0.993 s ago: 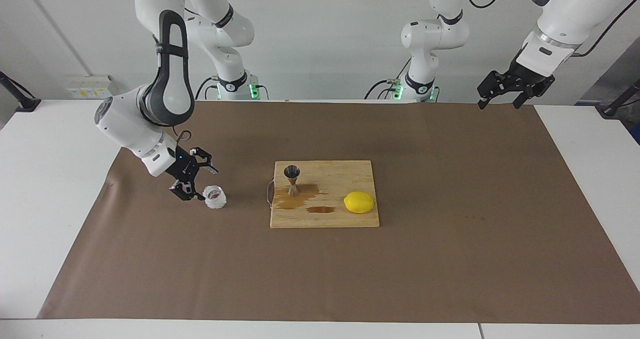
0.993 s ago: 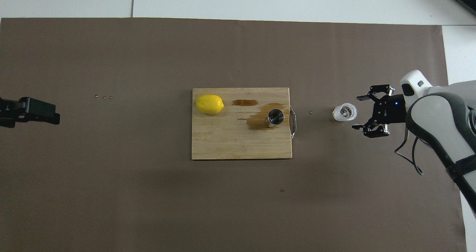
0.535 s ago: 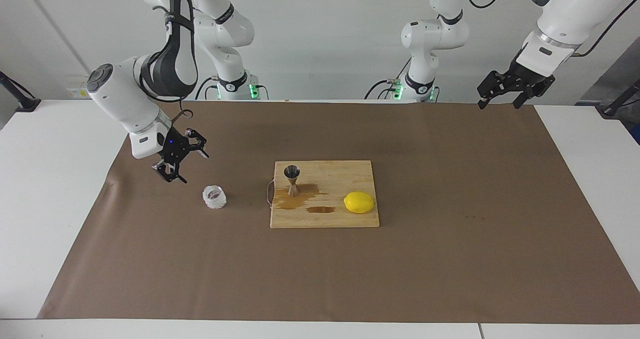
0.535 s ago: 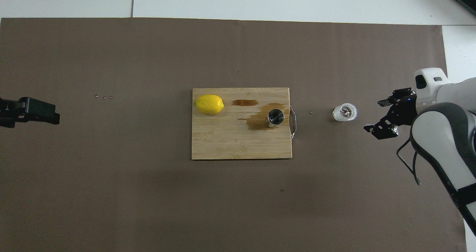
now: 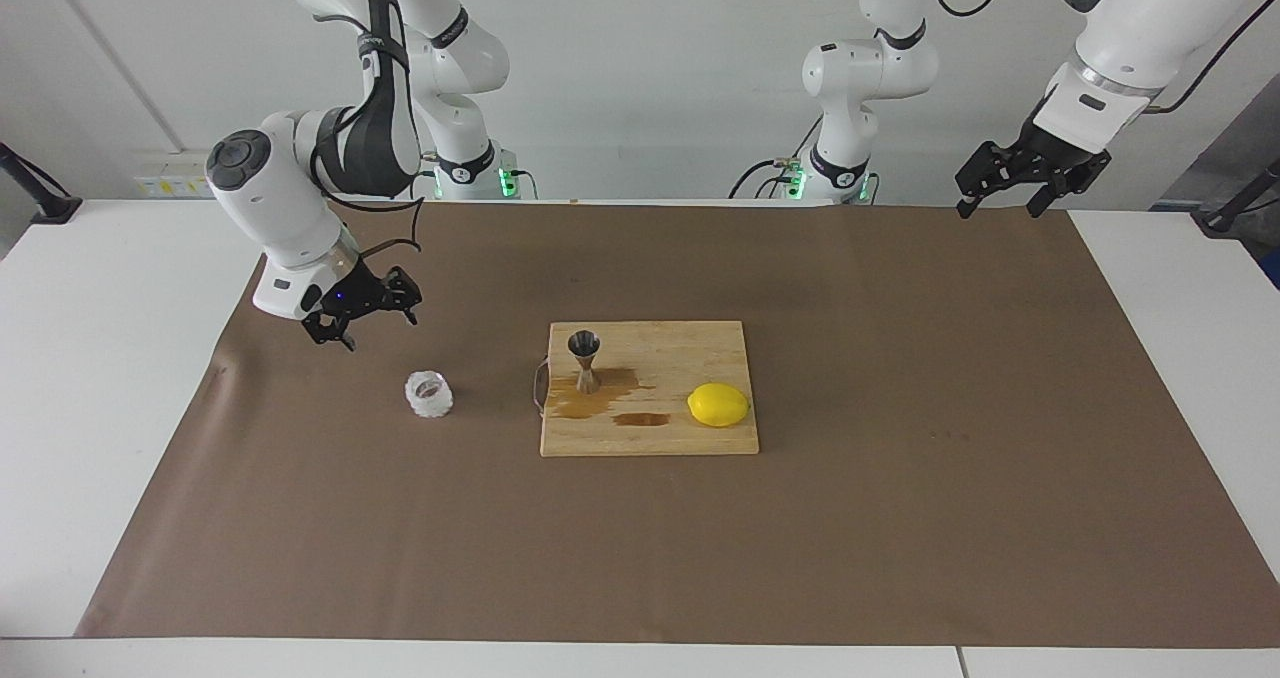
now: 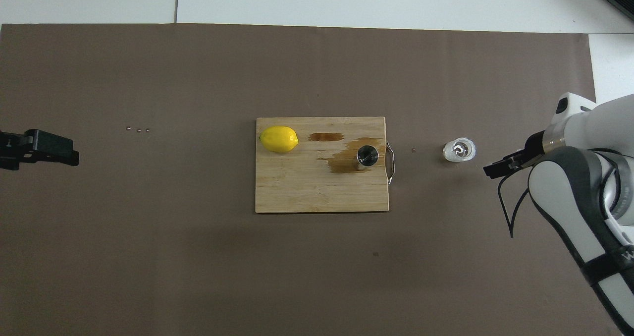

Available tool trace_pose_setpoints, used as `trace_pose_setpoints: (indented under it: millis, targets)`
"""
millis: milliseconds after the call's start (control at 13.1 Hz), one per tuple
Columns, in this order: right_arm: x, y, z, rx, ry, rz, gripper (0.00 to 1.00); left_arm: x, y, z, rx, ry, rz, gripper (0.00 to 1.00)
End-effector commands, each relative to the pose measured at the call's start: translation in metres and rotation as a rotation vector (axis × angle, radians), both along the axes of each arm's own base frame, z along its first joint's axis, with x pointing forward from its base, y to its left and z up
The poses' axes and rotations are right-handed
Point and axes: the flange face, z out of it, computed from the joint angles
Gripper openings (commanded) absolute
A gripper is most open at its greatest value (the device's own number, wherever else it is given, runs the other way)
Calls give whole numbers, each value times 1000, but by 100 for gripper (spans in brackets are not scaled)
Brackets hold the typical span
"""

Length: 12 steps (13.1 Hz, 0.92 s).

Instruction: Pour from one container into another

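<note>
The squat clear faceted glass cup (image 5: 429,394) (image 6: 459,150) stands upright on the brown mat, beside the board's handle end, toward the right arm's end of the table. The steel hourglass jigger (image 5: 585,360) (image 6: 367,156) stands upright on the wooden cutting board (image 5: 650,440) (image 6: 297,192), in a brown wet patch. My right gripper (image 5: 364,324) (image 6: 497,169) hangs open and empty over the mat, apart from the cup. My left gripper (image 5: 1000,204) (image 6: 54,150) waits open and empty, raised over the mat's edge at the left arm's end.
A yellow lemon (image 5: 718,404) (image 6: 279,139) lies on the board at its other end from the jigger. A metal handle (image 6: 391,162) sticks out of the board toward the cup. Brown spill marks (image 6: 326,137) stain the wood. A few small specks (image 6: 138,129) dot the mat.
My right gripper has drawn back from the glass cup, risen and turned, staying open. The cup stays standing where it was. The left arm has not moved.
</note>
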Motion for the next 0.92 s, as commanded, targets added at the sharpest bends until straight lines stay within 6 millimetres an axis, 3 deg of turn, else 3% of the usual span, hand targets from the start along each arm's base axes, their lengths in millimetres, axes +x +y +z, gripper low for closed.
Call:
trace_pose_setpoints:
  millis: [0,76,153,382,535,611,840]
  targets:
    - [2,7,44,-102,64,-176,100,-7,1,2,25,-20,-13,100]
    - [1,23,62,-130,89,-202,100,-7,1,1,25,-19,-13,100]
    - [-1,25,84,-144,100,-270,100,-7,1,1,25,-19,-12,100]
    - [-21,26,154,-140,93,-374,100,-12,4,0,24,11,1,100]
    - [-37,20,184,-109,61,-396,100,-12,4,1,24,9,1,100]
    - [-38,17,196,-103,35,-391,100,-12,4,1,24,9,1,100]
    - [-39,6,199,-100,30,-411,100,-12,4,1,24,9,1,100]
